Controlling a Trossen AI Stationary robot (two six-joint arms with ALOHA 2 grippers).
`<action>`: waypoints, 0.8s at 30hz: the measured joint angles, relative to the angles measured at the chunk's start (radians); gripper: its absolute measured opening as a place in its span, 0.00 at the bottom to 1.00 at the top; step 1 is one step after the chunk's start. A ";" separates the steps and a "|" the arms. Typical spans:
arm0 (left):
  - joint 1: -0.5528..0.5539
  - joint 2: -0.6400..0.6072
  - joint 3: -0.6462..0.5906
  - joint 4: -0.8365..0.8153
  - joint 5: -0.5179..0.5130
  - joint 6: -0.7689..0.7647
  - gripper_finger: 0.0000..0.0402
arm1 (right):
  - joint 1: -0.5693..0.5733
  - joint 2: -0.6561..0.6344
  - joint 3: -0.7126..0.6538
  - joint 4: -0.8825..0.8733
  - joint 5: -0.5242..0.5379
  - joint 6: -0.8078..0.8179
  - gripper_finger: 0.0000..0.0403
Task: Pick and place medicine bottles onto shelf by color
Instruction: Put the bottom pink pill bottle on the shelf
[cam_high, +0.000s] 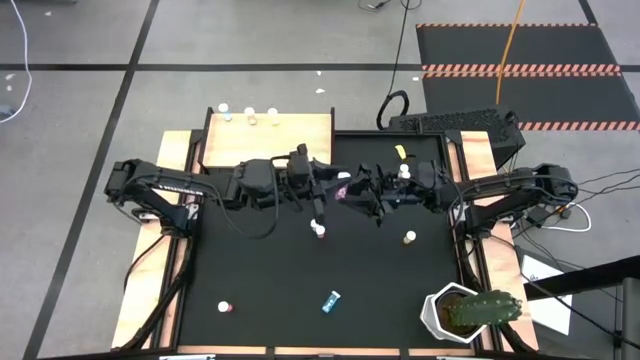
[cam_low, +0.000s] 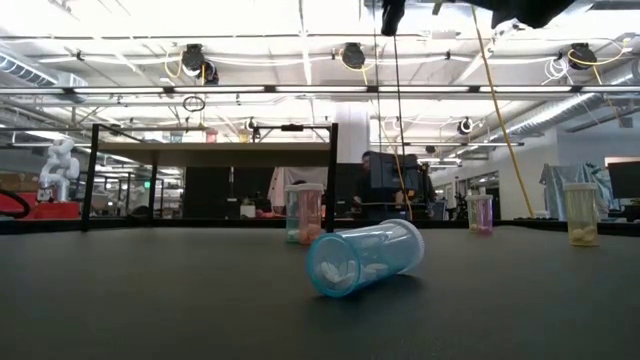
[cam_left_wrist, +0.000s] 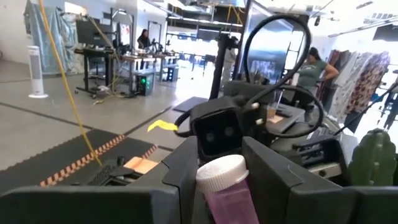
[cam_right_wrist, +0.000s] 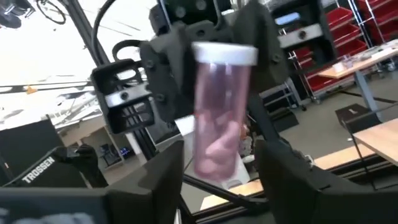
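A pink medicine bottle (cam_high: 343, 190) with a white cap is held above the middle of the black mat, where my two grippers meet. My left gripper (cam_left_wrist: 221, 190) is shut on it. My right gripper (cam_right_wrist: 219, 177) is open. Its fingers stand on either side of the bottle's lower body (cam_right_wrist: 214, 155); I cannot tell whether they touch it. The pale-wood shelf (cam_high: 300, 145) stands at the far left and bears three bottles (cam_high: 250, 116) along its far edge. Several more bottles are on the mat. One is a blue one (cam_high: 331, 300) lying on its side, also in the low view (cam_low: 365, 258). My left gripper pinches the pink bottle's body just under the white cap (cam_left_wrist: 225, 198) between its two fingers (cam_right_wrist: 177, 74). The fingers come level from the table's left. The bottle stands upright, cap up, lifted clear of the mat.
On the mat stand a red bottle (cam_high: 319, 230), a yellow one (cam_high: 410, 237), one by the right arm (cam_high: 404, 172) and a red one at the near left (cam_high: 226, 307). A white pot with a cactus (cam_high: 470, 312) stands at the near right corner.
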 joint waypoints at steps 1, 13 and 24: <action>0.001 0.001 0.000 -0.001 0.000 -0.002 0.29 | 0.000 0.000 0.000 -0.002 0.000 0.000 0.42; 0.001 0.001 -0.001 -0.013 0.001 -0.012 0.31 | -0.012 -0.001 0.000 -0.035 -0.025 -0.024 0.21; 0.068 -0.026 0.000 -0.238 0.229 -0.151 0.69 | -0.032 -0.072 -0.002 -0.427 0.130 -0.292 0.24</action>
